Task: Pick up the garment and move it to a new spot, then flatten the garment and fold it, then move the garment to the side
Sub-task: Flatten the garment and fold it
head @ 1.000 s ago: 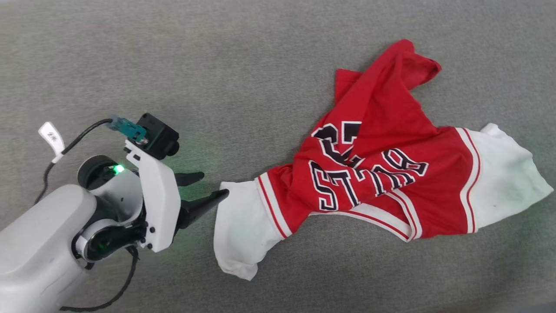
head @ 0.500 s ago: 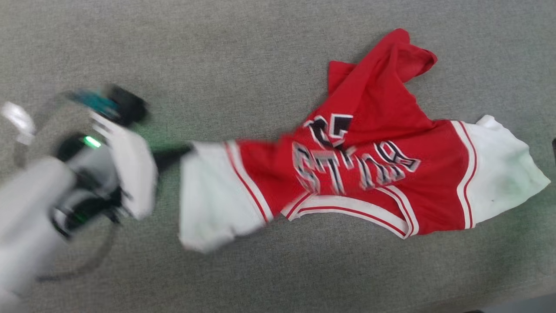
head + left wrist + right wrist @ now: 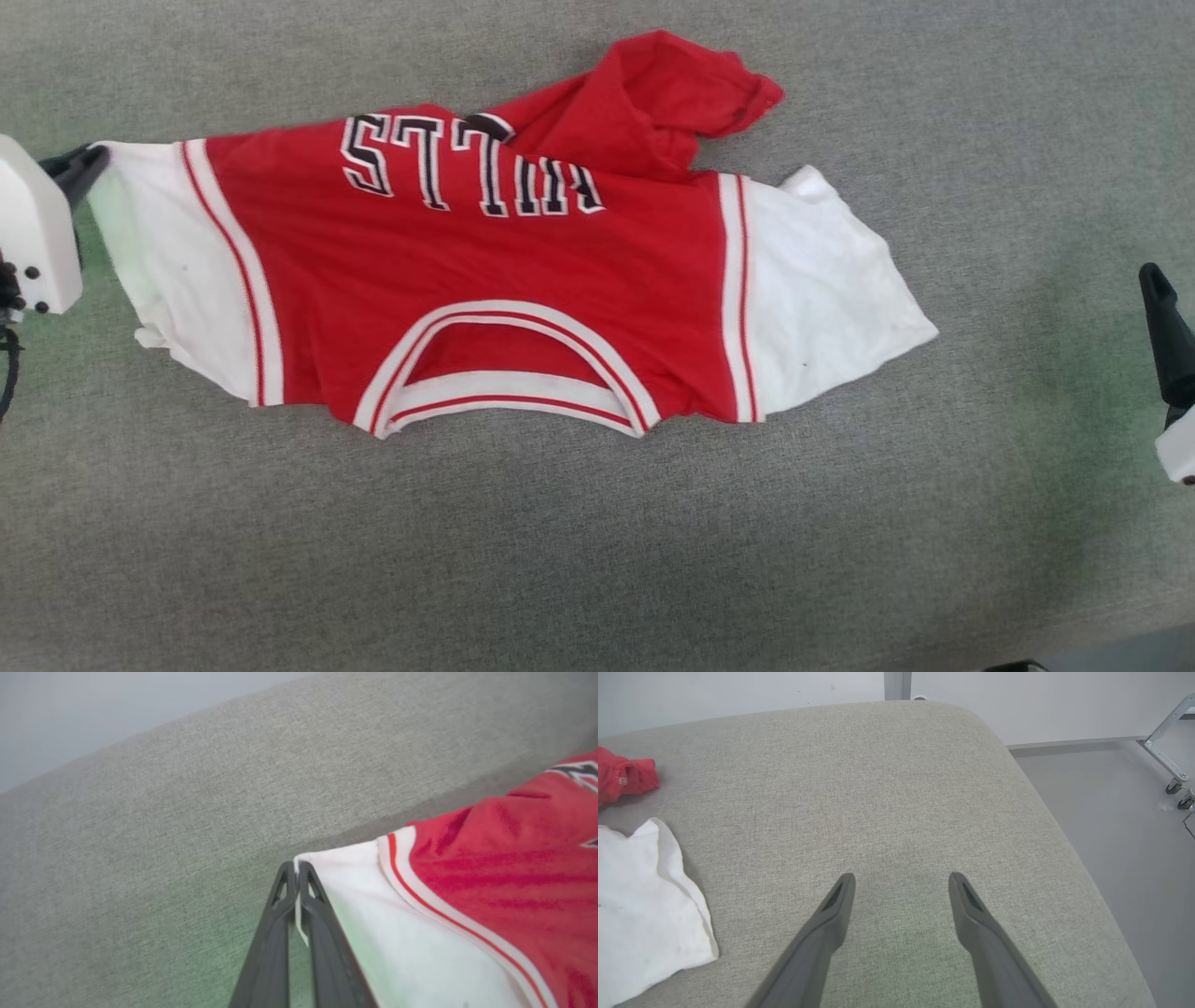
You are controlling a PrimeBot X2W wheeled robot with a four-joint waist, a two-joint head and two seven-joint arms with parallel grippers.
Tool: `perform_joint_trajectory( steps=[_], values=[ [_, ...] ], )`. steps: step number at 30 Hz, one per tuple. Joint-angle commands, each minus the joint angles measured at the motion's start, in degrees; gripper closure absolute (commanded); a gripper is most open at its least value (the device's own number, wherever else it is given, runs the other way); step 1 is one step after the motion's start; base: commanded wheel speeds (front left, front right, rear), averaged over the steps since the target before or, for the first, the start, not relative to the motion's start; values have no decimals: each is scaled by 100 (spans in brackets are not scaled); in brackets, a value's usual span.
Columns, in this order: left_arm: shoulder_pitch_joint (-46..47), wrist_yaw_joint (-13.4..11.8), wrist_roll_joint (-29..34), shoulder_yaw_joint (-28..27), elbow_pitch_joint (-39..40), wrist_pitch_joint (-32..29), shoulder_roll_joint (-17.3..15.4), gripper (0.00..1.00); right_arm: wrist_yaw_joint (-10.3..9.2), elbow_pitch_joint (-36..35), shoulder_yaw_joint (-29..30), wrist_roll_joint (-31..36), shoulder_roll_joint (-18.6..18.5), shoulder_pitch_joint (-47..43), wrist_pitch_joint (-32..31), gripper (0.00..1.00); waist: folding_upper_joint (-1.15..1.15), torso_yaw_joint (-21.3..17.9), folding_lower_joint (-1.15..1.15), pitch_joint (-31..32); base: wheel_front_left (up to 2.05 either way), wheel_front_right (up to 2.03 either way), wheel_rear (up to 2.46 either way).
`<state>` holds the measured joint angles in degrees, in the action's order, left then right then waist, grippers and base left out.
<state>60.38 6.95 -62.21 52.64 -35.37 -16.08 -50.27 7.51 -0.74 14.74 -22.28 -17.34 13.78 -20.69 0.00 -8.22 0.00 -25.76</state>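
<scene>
While L claw (image 3: 295, 868) pinches 1 garment (image 3: 485, 271) by its white corner, R claw (image 3: 901, 877) gapes wide.

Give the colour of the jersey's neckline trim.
The trim is white with red stripes; head view.

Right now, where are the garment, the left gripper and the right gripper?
garment (image 3: 485, 271), head view, red chest between lettering and neckline.
left gripper (image 3: 295, 870), left wrist view, between shut fingertips pinching the garment's white edge.
right gripper (image 3: 901, 877), right wrist view, midway between open fingertips.
</scene>
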Motion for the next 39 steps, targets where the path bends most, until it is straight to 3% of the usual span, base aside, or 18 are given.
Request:
perform_joint_trajectory(
  steps=[1,4,5,6,7,14,18,21,26,29,32,39],
  values=[
    [68,-17,96,31,-223,87,51,100,-4,4,-63,30,-38,79,30,0,0,-14,0,9,0,0,0],
    [-5,31,38,64,-479,283,175,99,-4,-6,-198,63,-82,103,21,0,0,-7,0,41,0,0,0],
    [-46,40,54,102,-540,365,216,73,-4,1,-267,61,-95,99,9,0,0,7,0,68,0,0,0],
    [-82,42,94,134,-582,469,234,25,-4,4,-325,72,-114,91,-7,0,0,19,0,98,0,0,0],
    [-118,44,116,153,-634,603,269,0,-4,5,-403,80,-146,89,-22,0,0,39,0,136,0,0,0],
    [-573,53,154,136,-838,1758,569,0,-5,-101,-1082,82,-522,-18,-274,0,0,283,0,416,0,0,0],
    [-1047,-85,136,20,-912,2760,943,0,-4,-259,-1671,-63,-988,-112,-594,0,0,593,0,608,0,0,0],
    [-1380,-275,129,-231,-806,3093,1257,0,-4,-405,-2119,-219,-1386,-155,-919,0,0,861,0,714,0,0,0],
    [-2202,-704,920,-1479,98,3130,1716,0,-5,-626,-2826,-492,-2099,-113,-1476,0,0,1306,0,784,0,0,0],
    [-2884,-839,1589,-2319,795,3133,2056,0,-5,-726,-3175,-623,-2426,-13,-1761,0,0,1499,0,796,0,0,0],
    [-3771,-791,2340,-3143,1418,3134,2478,0,-6,-723,-3583,-769,-2730,109,-2057,0,0,1680,0,796,0,0,0],
    [-4524,-536,3113,-3968,1966,3135,3114,0,-9,-415,-4128,-852,-3117,267,-2322,0,0,1951,0,659,0,0,0]
  ],
)
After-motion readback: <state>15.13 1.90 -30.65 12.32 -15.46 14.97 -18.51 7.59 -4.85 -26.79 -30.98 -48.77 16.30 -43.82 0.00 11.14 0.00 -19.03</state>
